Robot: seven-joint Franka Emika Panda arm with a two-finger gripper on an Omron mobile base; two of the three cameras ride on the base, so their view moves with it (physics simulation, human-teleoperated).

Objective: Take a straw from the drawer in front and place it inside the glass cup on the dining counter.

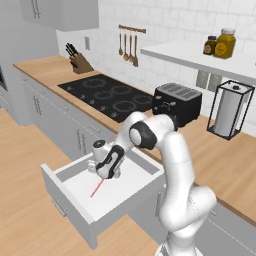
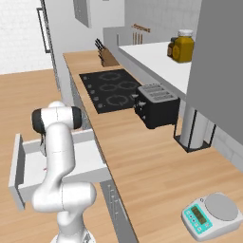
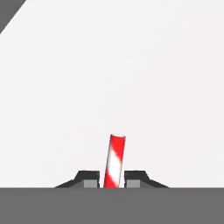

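Note:
The drawer (image 1: 67, 200) stands pulled open below the wood counter, its white inside showing; it also shows at the left of the right base view (image 2: 19, 167). A thin red straw (image 1: 96, 188) lies on the drawer floor, red-and-white striped in the hand view (image 3: 114, 159). My gripper (image 1: 104, 176) reaches down into the drawer over the straw's far end. In the hand view the gripper (image 3: 112, 178) has both dark fingertips (image 3: 91, 178) at the straw's sides, not shut on it. The glass cup and the dining counter are out of view.
On the wood counter behind the drawer are a black stovetop (image 1: 107, 95), a black toaster (image 1: 177, 102), a paper towel holder (image 1: 230, 110) and a knife block (image 1: 80, 62). A kitchen scale (image 2: 211, 213) sits at the near right. Jars (image 1: 225, 44) stand on the shelf above.

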